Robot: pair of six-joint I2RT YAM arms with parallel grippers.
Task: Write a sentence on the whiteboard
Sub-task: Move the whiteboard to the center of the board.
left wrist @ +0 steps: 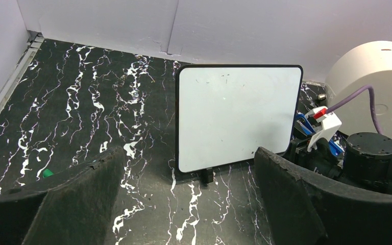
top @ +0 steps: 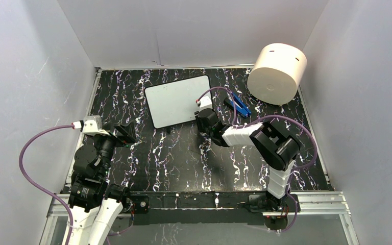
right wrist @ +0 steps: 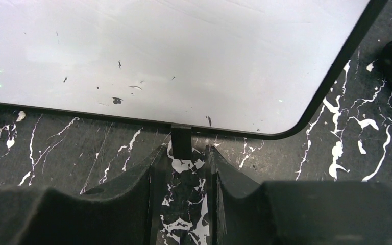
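The right gripper (right wrist: 185, 149) sat low at the near edge of the whiteboard (right wrist: 184, 51), its jaws only narrowly apart and holding nothing. A small black tab (right wrist: 181, 140) under the board's frame stood just ahead of its fingertips, in line with the gap. The board's face showed only dark specks and no lettering. The left gripper (left wrist: 189, 153) was spread wide and empty, with the board well ahead of it. A push forward, or a pinch landing off the tab, would likely skid or twist the light board on the slick marbled table (top: 184, 153). Neither gripper carried a pen. A two-armed blue object (top: 241, 106) lay beyond the right gripper, to its right, and writing looked some way off.
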